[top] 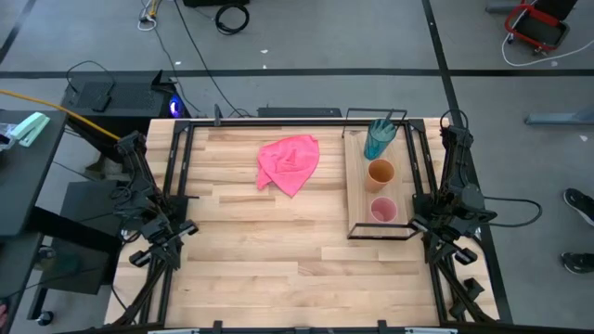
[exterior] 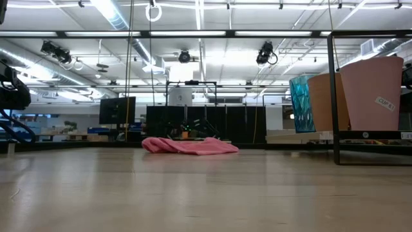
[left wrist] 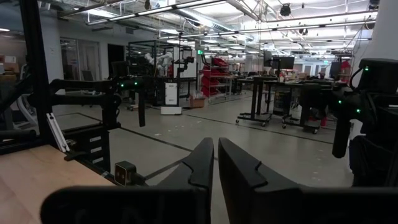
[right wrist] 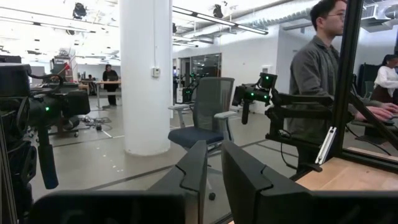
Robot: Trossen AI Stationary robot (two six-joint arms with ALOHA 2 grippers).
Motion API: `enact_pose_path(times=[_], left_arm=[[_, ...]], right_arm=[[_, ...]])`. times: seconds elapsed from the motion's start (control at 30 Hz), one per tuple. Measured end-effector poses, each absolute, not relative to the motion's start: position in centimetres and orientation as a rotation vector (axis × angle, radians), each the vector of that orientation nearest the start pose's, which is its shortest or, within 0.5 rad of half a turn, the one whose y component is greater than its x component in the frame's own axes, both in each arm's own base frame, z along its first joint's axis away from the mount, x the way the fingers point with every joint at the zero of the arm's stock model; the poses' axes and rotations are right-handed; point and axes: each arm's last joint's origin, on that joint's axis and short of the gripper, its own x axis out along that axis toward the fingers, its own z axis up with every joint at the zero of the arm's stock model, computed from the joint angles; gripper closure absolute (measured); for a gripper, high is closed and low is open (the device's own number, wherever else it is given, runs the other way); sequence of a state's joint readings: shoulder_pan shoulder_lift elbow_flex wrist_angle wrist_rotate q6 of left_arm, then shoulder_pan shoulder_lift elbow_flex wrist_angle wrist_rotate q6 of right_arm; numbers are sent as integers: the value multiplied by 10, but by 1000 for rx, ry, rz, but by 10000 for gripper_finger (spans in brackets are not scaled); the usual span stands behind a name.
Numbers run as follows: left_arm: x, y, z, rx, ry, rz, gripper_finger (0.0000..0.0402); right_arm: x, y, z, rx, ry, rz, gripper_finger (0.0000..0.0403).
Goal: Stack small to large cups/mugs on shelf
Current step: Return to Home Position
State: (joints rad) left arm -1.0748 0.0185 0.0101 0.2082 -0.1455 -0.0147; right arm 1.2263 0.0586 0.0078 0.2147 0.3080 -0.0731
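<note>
Three cups stand in a row on the light-wood shelf board (top: 357, 190) at the table's right side. The teal-blue cup (top: 378, 139) is at the far end, the orange cup (top: 380, 173) in the middle, the pink cup (top: 383, 211) at the near end. In the low view they show at the right: teal (exterior: 300, 103), orange (exterior: 327, 102), pink (exterior: 373, 93). My left gripper (top: 184, 227) waits at the table's left edge, shut and empty (left wrist: 215, 168). My right gripper (top: 417, 225) waits just right of the shelf's near end, part open and empty (right wrist: 213, 171).
A crumpled pink cloth (top: 290, 162) lies on the tabletop at the far middle, left of the shelf. The shelf's black wire frame (top: 380, 236) stands at its near and far ends. A person stands beyond the table's edge in the right wrist view (right wrist: 317, 81).
</note>
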Motion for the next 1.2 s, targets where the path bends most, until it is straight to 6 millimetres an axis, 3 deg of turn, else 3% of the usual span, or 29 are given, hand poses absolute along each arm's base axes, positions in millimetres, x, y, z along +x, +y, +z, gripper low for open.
enact_pose_path(times=[1.2], left_arm=[[49, -82, 185, -133, -163, -927, 368]], right_arm=[[41, 89, 182, 50, -155, 910, 346]])
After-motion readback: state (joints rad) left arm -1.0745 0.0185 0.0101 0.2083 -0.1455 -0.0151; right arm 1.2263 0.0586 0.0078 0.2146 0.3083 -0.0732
